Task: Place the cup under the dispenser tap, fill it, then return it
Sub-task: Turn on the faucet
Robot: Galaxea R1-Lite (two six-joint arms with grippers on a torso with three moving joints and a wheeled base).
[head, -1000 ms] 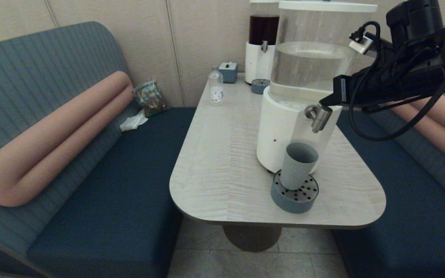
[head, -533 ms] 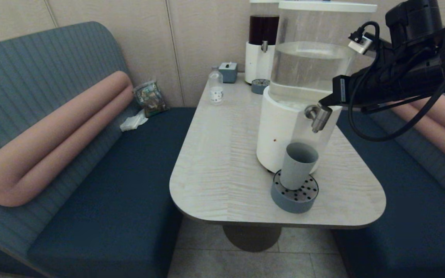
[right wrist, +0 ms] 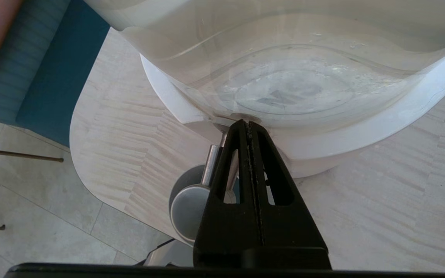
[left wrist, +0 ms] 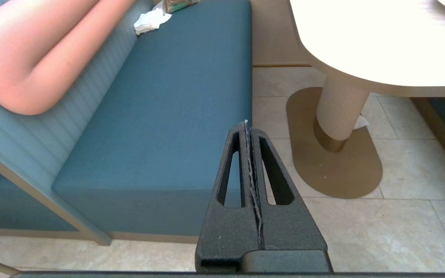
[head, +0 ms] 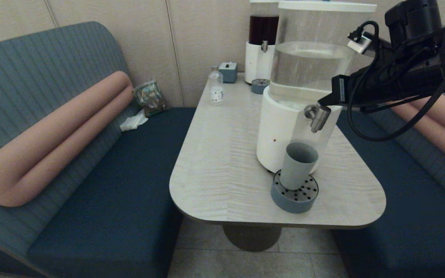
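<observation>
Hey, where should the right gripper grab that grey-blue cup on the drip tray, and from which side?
Judging by its pose, grip the cup around its upper wall, coming level from the table's front right. It stands upright on the drip tray, the dispenser close behind and the tap overhead. The right gripper, shut, must open first.

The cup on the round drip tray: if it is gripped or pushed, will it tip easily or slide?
The cup is tall, narrow-based and handleless, so a push near its rim would probably tip it. Its matte wall looks stiff, likely giving fair grip. It stands on the drip tray's perforated steel top, so it may slide.
</observation>
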